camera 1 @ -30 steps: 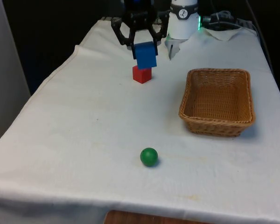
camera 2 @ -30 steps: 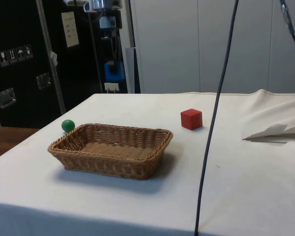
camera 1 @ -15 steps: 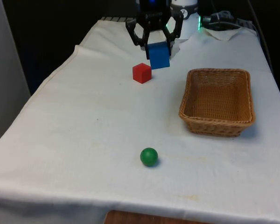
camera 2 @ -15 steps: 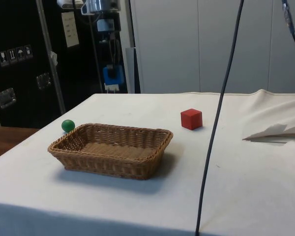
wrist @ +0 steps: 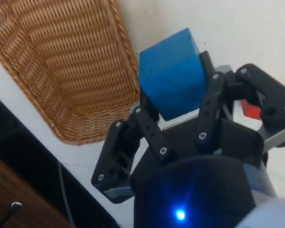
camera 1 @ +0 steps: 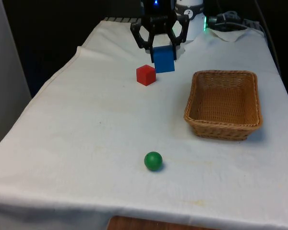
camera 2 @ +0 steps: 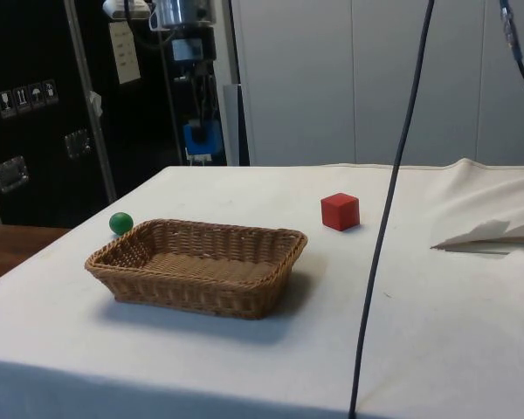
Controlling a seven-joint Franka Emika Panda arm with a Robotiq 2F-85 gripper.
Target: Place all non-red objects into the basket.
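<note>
Transport is the step in hand: the claw (camera 1: pixel 159 44) is clenched on the blue cube (camera 1: pixel 163 59), held high in the air, well away from the red cube (camera 1: pixel 146 74) and short of the wicker basket (camera 1: pixel 224 125). Next it needs carrying over the basket's rim and releasing. A green ball (camera 1: pixel 153 161) waits on the white-clothed surface (camera 1: pixel 86 134), well apart from the basket; dark cabinets (camera 2: pixel 35 105) stand behind.
</note>
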